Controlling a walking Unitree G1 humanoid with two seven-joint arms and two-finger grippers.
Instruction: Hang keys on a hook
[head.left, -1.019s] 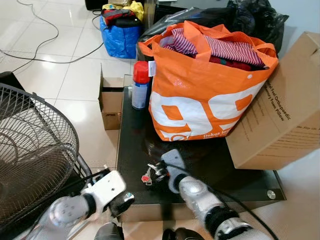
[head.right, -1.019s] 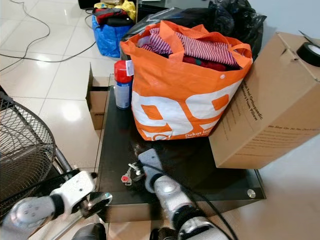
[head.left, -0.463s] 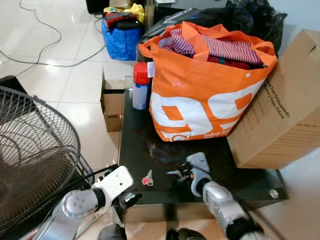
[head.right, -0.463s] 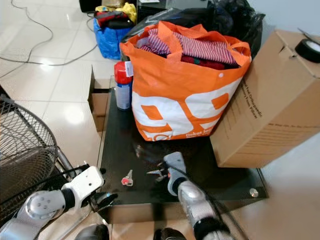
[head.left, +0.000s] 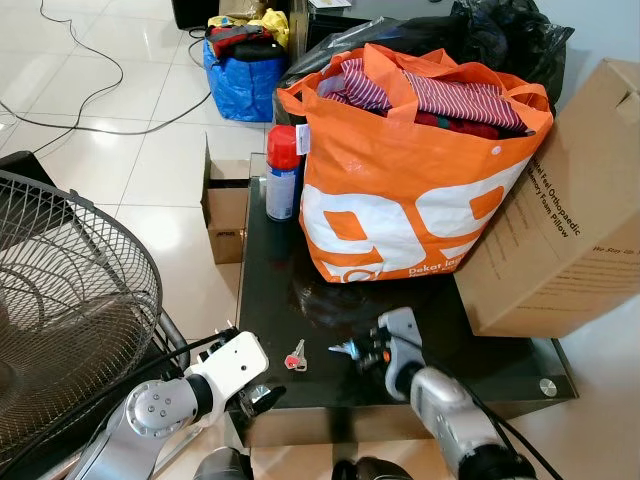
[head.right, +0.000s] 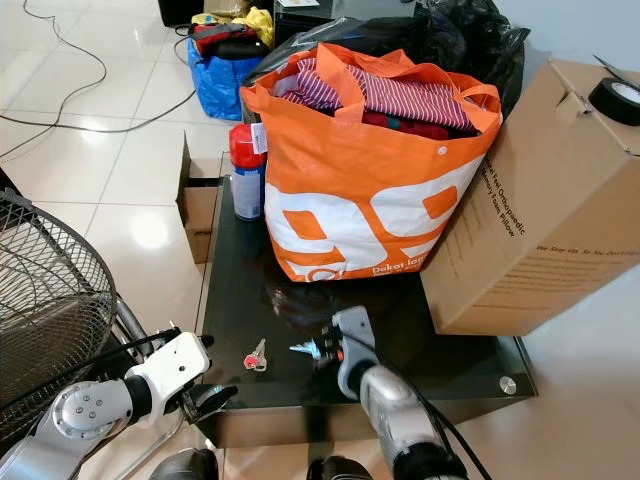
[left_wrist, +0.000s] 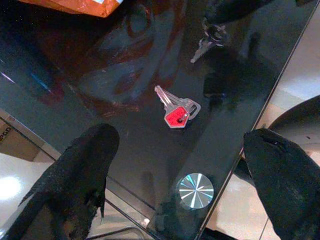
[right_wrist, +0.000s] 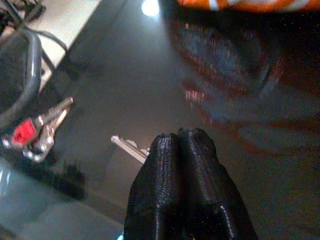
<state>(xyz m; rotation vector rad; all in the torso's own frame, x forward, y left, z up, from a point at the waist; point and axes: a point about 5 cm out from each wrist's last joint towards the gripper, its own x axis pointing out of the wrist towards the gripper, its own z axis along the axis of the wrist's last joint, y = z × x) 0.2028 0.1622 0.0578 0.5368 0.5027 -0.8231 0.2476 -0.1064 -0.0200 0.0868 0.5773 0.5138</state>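
At the near edge of the black glass worktop (head.left: 270, 300), the left end effector (left_wrist: 180, 165) hangs spread wide. The red-headed key (head.left: 296, 355) lies just beyond. The right end effector (right_wrist: 176, 145) is clenched on a silver key (right_wrist: 129, 145), plain in its wrist view. Farther back stands the orange bag (head.left: 410, 190).

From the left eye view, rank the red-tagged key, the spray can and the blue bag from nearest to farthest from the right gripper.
1. The red-tagged key, on the black table just to the left of the right gripper.
2. The spray can, upright at the table's far left corner beside the orange bag.
3. The blue bag, on the floor beyond the table.
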